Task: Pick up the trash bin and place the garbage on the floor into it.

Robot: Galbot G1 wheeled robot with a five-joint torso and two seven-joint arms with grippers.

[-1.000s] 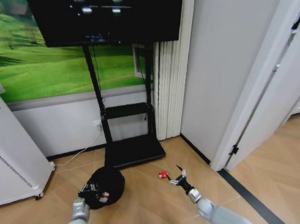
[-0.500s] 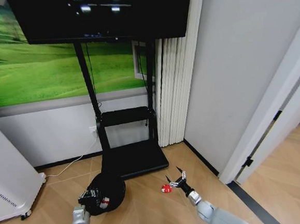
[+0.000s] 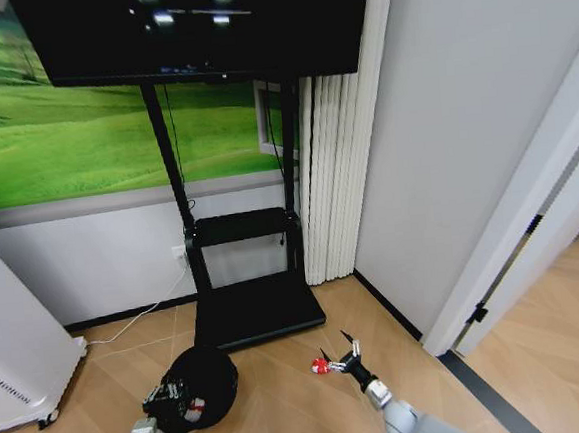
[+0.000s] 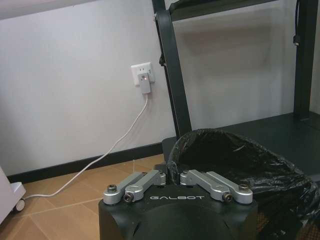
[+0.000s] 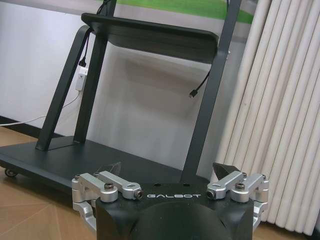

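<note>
Lower left of the head view: left gripper [image 3: 170,395] with jaws clamped on the rim of the trash bin [image 3: 204,384], keeping its lined mouth up and close. Lower centre: right gripper [image 3: 343,357], jaws spread wide, right beside the red-and-white garbage [image 3: 320,366] on the floor [image 3: 274,398], apparently set to close around it.

Black TV stand [image 3: 244,270] (white plug in wall socket [image 4: 143,80]) beside pleated curtain [image 3: 331,173].
</note>
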